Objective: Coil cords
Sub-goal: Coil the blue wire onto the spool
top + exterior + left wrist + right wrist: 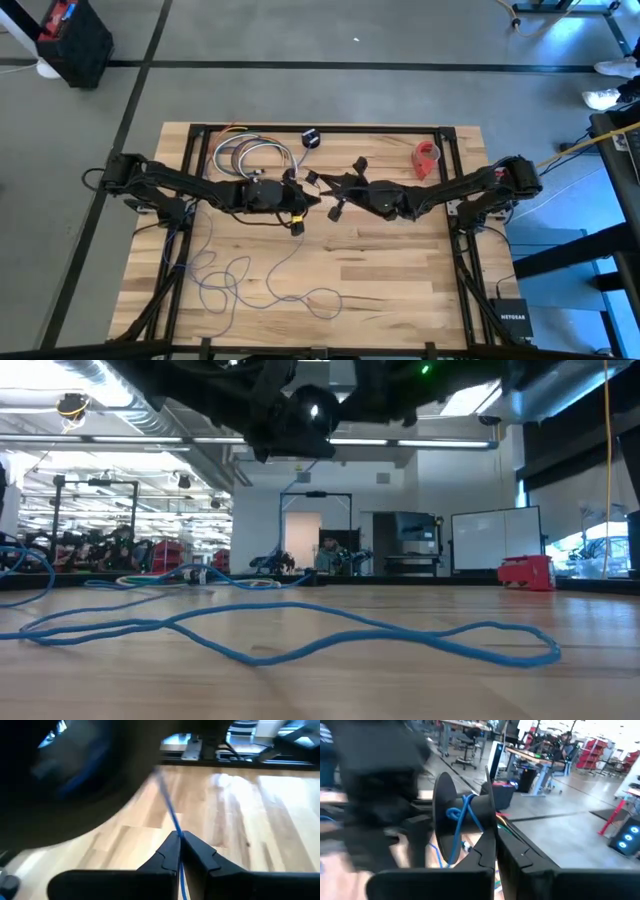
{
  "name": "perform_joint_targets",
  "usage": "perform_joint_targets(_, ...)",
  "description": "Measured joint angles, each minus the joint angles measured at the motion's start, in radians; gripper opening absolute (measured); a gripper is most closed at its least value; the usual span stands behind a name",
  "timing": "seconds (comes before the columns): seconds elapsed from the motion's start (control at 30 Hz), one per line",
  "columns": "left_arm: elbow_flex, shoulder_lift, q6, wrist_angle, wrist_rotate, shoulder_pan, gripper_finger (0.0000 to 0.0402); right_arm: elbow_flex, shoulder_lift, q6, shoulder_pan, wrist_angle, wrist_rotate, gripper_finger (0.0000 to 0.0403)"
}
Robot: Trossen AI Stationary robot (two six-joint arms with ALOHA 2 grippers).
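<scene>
The thin blue cord [240, 278] lies in loose loops on the near left of the wooden table, also seen as the cord [300, 628] in the low view. Its black round disc [465, 807] is up in the air at mid-table, with a few turns of cord wound round its core. My right gripper [494, 842] is shut on the disc. My left gripper [179, 840], close beside it at the right gripper, is shut on the cord. In the high view my right gripper [338, 193] faces the left one. My left gripper pinches a single strand of the cord [176, 829] between its two fingertips. The strand runs on straight and taut from the fingertips toward the dark disc ahead, clear of the table. My right gripper pinches the thin rim of the disc's near flange [489, 820] between its two fingers, coming at it roughly level. The disc is lifted clear of the table, standing on edge, with the cord's turns [462, 815] round its core.
A bundle of multicoloured looped wires [250, 155] lies at the far left, a separate small black disc [311, 138] at the far middle, and a red object [428, 157] at the far right. The near right of the table is bare wood [400, 280].
</scene>
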Motion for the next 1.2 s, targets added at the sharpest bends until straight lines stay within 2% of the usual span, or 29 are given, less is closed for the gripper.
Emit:
perform_joint_targets(0.6,-0.003,0.002,0.018,-0.021,0.005,-0.004,0.0005,0.005,-0.205,-0.058,0.007,-0.075,-0.036,0.0007)
perform_joint_targets(0.9,-0.005,0.003,0.018,-0.038,0.004,-0.003,0.0005,0.056,-0.264,-0.073,0.007,-0.235,-0.053,0.0007)
perform_joint_targets(1.0,-0.008,-0.006,0.018,-0.088,-0.032,-0.003,0.0005,0.057,-0.265,-0.061,0.007,-0.319,-0.057,0.0007)
perform_joint_targets(1.2,-0.011,-0.106,0.022,-0.177,-0.078,0.008,0.0005,0.063,-0.272,-0.018,0.005,-0.476,-0.138,0.0007)
